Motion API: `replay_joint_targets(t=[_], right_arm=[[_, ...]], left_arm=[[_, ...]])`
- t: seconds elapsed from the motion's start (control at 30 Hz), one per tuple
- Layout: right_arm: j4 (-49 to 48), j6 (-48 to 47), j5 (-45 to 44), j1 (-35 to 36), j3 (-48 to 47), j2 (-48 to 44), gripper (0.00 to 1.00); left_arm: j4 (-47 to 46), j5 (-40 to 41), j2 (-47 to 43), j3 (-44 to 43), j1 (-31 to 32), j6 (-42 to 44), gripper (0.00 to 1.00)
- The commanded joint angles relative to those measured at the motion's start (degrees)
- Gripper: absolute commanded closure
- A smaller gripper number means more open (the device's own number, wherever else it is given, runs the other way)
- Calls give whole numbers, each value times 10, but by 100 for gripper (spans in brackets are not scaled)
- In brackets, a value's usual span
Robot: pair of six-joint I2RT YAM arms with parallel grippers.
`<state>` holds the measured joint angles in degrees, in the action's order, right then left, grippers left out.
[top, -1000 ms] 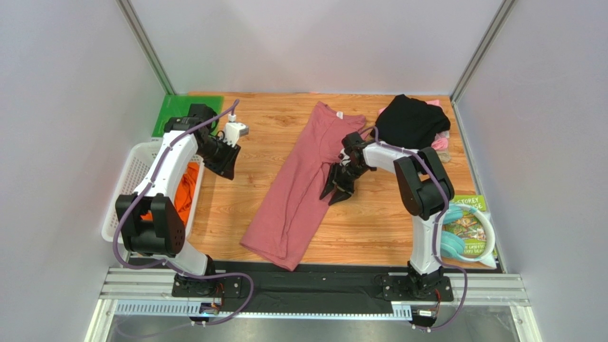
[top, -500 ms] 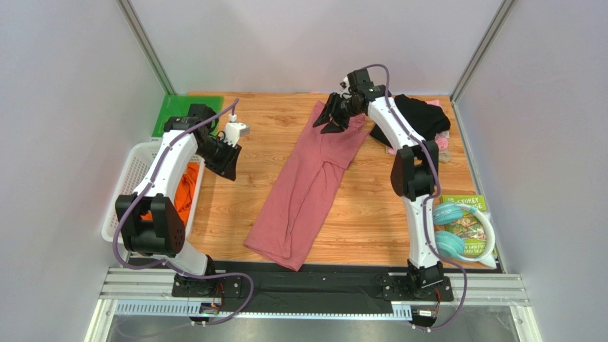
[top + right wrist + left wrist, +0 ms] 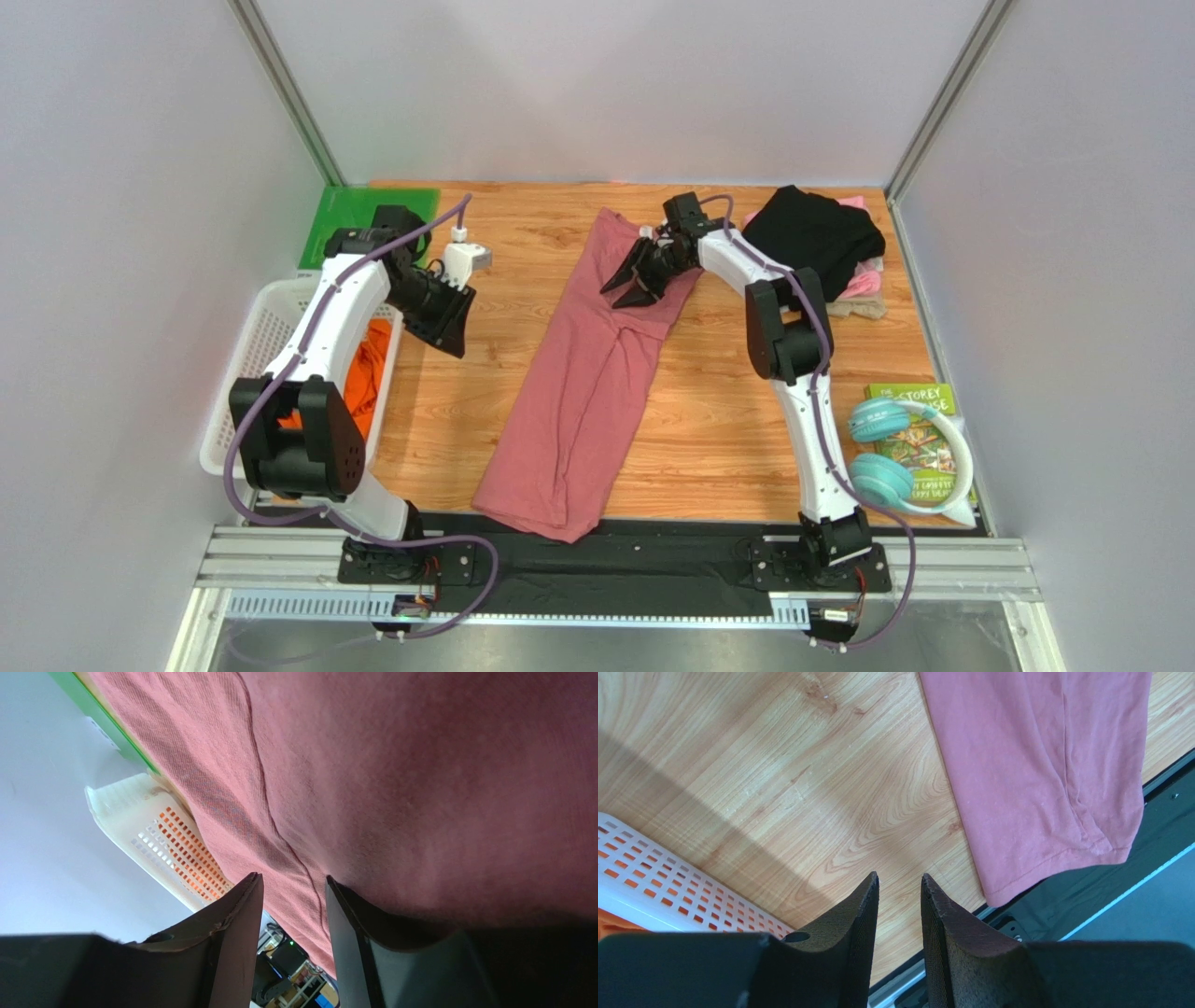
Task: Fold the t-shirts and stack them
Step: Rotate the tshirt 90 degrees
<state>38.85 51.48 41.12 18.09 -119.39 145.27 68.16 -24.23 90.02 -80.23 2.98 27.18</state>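
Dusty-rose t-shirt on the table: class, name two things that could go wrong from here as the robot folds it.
1. The dusty-rose t-shirt has its hem hanging over the near edge of the table. The right gripper is low over the collar end, jaws apart, so a pull toward the robot could slide the shirt off.
2. The right arm runs close beside the black t-shirt, so a sweep might drag that heap.

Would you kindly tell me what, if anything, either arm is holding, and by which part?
Nothing is held: both pairs of jaws stand apart and empty, the right ones just over the dusty-rose t-shirt.
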Motion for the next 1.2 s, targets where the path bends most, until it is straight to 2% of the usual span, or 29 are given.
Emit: replay_joint_targets(t=[0.0,0.1,0.13,0.23,0.33,0.47,0.57,0.6,0.67,0.77,0.87,0.9,1.0,1.03,1.13,1.17], right_arm=[[-9,19,-9,15,3,12,54],[1,24,31,29,-66,75,54],[11,25,47,37,-147,95,54],[4,48,51,35,-238,157,53],[-67,97,72,13,-244,180,53],[-108,107,109,-6,-252,193,53],[-176,114,163,-13,-240,188,52],[-211,111,174,-14,-227,181,52],[-221,78,192,-18,-220,150,50],[-172,6,172,-27,-211,84,48],[-93,-66,133,-33,-186,7,47],[-24,-90,117,-31,-183,-9,47],[48,-170,43,-1,-101,-101,47],[56,-189,27,10,-27,-155,46],[56,-209,-2,56,91,-246,45],[42,-205,-10,70,173,-266,44]], left_arm=[[4,-22,-4,-20,-2,10,64],[8,-16,-10,-17,-2,14,64],[9,-14,-12,-16,-2,15,64],[9,-6,-19,-7,-2,16,64],[14,-3,-24,-4,-2,20,64],[14,1,-23,-4,-2,22,64],[15,-4,-19,-6,-2,19,64],[15,-4,-18,-6,-2,17,64],[15,-9,-19,-5,-2,16,64],[17,-13,-23,-2,-2,15,64],[17,-19,-28,3,-2,13,64],[17,-22,-30,4,-2,13,64],[15,-25,-38,12,-1,13,63],[14,-25,-40,13,-1,12,63],[13,-27,-47,17,-1,12,63],[13,-28,-49,19,-1,13,63]])
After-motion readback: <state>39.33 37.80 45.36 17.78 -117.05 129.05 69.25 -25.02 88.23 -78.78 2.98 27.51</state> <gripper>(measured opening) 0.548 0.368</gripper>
